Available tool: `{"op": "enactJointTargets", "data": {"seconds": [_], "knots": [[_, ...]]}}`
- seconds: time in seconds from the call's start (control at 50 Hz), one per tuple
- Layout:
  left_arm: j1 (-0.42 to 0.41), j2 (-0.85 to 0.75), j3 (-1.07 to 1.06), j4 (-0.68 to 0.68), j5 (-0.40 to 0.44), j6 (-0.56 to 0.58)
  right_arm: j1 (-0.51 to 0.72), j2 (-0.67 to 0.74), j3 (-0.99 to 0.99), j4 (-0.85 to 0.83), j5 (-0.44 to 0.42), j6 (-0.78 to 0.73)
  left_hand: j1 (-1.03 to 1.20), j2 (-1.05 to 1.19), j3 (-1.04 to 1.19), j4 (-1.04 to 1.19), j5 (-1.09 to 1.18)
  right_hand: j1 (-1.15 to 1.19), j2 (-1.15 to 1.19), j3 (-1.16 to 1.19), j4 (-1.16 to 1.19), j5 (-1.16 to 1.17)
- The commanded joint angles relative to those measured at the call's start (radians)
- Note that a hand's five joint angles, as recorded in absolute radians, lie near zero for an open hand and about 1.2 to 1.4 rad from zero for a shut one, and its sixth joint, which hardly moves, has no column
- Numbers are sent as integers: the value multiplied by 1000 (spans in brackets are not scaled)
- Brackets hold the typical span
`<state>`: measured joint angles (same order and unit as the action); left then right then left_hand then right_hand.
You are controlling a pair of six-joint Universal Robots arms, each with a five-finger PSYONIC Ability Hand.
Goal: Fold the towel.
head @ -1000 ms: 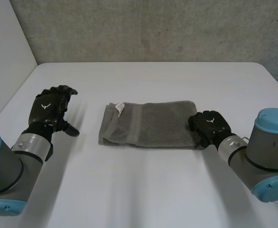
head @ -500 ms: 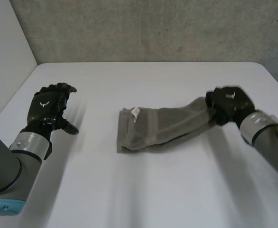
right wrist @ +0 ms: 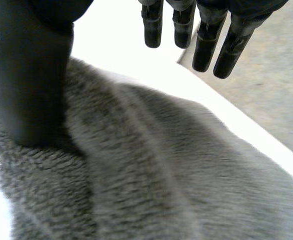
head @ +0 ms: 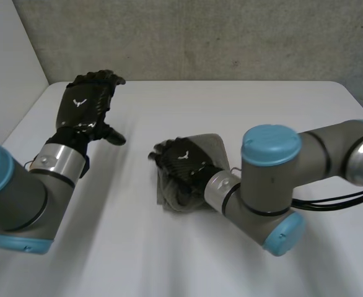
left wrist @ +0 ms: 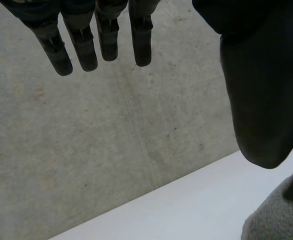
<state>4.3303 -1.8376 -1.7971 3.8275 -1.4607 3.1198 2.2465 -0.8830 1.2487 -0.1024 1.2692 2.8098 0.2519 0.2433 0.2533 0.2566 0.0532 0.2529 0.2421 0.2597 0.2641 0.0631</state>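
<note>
One grey towel (head: 213, 144) lies bunched under the right hand (head: 183, 162), fingers (right wrist: 204, 49) straight.

The right hand (head: 184, 166) sits on the bunched towel (head: 214, 145), its arm (head: 274, 182) barring the towel's right side. Left of the towel the table (head: 126, 247) lies open; the left hand (head: 85, 106) hangs well apart, far left of it.

Soft, diffuse, fairly bright light across the white table (head: 169, 263), the grey wall (head: 231, 37) behind somewhat dimmer.
</note>
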Motion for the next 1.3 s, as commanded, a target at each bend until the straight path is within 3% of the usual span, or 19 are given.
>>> {"op": "enactJointTargets", "data": {"seconds": [0.02,0.14,0.3,0.5,0.74,0.84,0.98,1.06,1.18,1.3], "knots": [[-72,-94,133,-12,-9,-17,-71,-163,110,-10,85,46,-68,-59,-69,-72,-44,-78,-68,-85,-90,-63],[-138,-184,228,-45,-36,-67,-153,-211,178,-14,84,178,-59,-50,-60,-64,-35,-78,-68,-85,-90,-63],[-208,-324,277,-144,-53,-81,-222,-136,213,-103,79,344,-56,-47,-57,-61,-32,-78,-68,-85,-90,-63],[-227,-411,277,-241,-55,-72,-231,-60,210,-120,58,355,-59,-50,-60,-64,-35,-78,-68,-85,-90,-63],[-225,-473,325,-250,-92,-66,-231,-17,187,-114,61,344,-59,-50,-60,-64,-35,-78,-68,-85,-90,-63],[-212,-428,344,-286,-122,-67,-234,-97,189,-99,65,344,-68,-59,-69,-72,-44,-78,-68,-85,-90,-63],[-198,-183,347,-336,-141,-66,-246,-258,195,-69,81,344,-68,-59,-69,-72,-44,-78,-68,-85,-90,-63],[-181,-84,352,-370,-139,-66,-277,-373,173,-66,168,343,-65,-56,-66,-69,-41,-78,-68,-85,-90,-63],[-144,44,450,-565,-145,-67,-304,-465,108,15,346,275,-68,-59,-69,-72,-44,-78,-68,-85,-90,-63],[-43,69,574,-810,-153,-76,-312,-475,51,118,391,206,-68,-59,-69,-72,-44,-78,-68,-85,-90,-63]]}}
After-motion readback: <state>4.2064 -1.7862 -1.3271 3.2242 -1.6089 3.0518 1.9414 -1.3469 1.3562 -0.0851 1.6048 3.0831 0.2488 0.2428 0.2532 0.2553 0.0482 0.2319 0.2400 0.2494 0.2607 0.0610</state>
